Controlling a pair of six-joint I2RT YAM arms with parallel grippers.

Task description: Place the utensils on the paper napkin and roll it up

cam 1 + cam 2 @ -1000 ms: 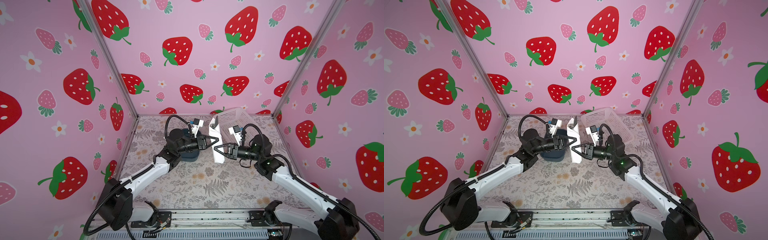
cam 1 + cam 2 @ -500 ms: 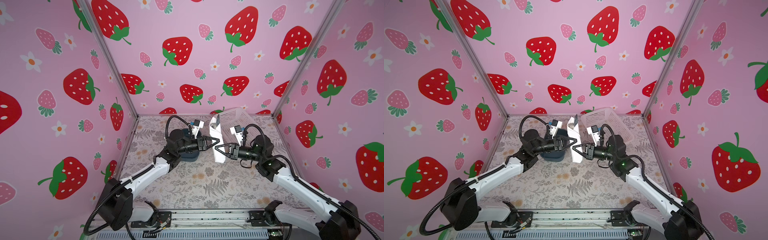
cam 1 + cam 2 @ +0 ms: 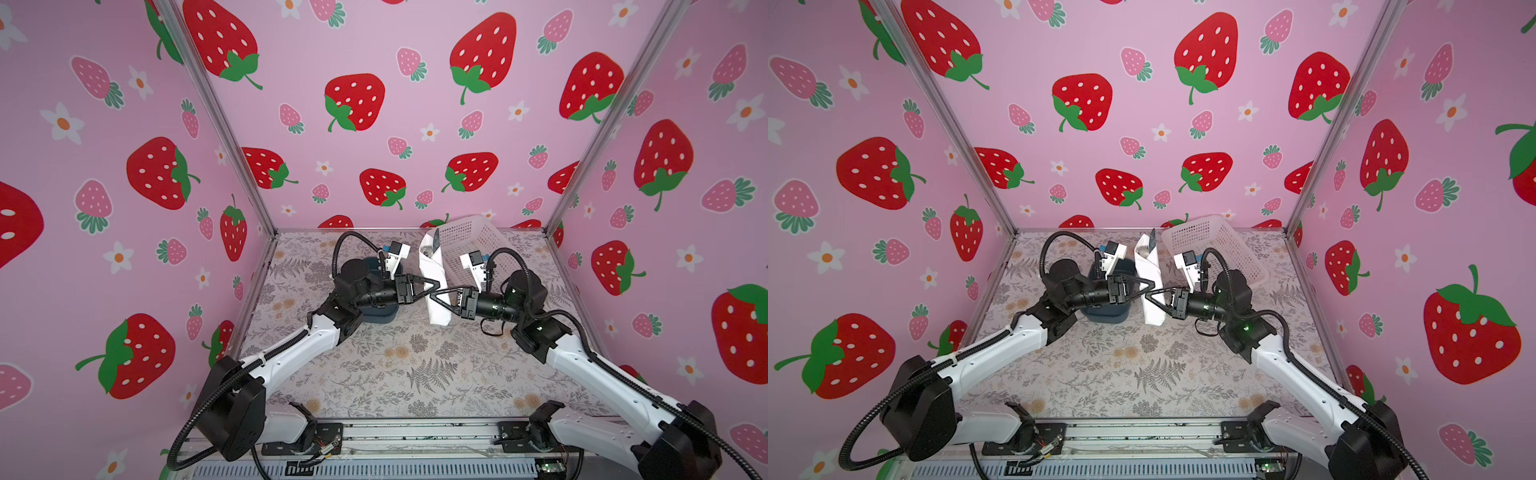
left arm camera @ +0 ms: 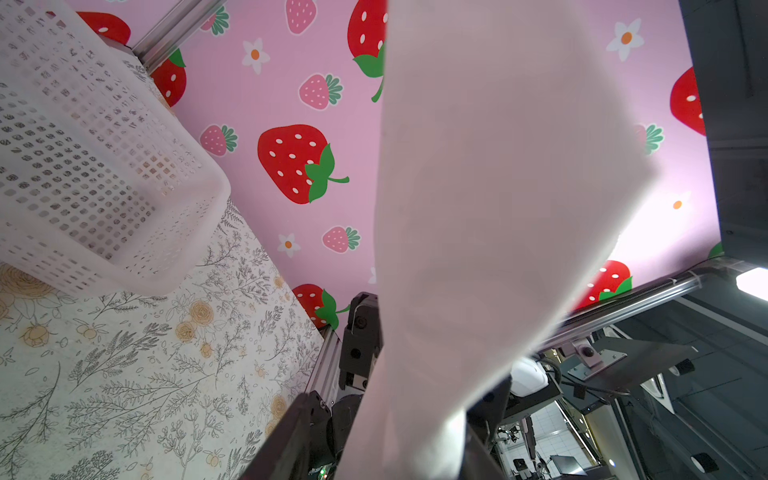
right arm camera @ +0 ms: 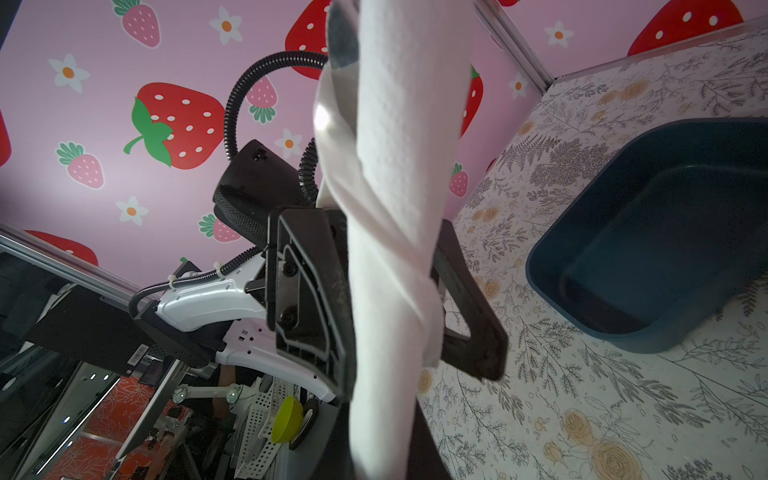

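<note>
Clamping one rolled paper napkin: right hand; one basket nearby.

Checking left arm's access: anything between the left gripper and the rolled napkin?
Nothing visible. The left gripper has its jaws either side of the rolled napkin; the right gripper clamps it right beside them.

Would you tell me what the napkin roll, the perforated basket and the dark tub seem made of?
The napkin roll: paper, matte white, dimpled embossing and soft creases. The perforated basket: likely plastic, slightly translucent white, a moulded grid of holes. The dark tub: probably plastic, smooth navy with a dull sheen and rounded corners.
</note>
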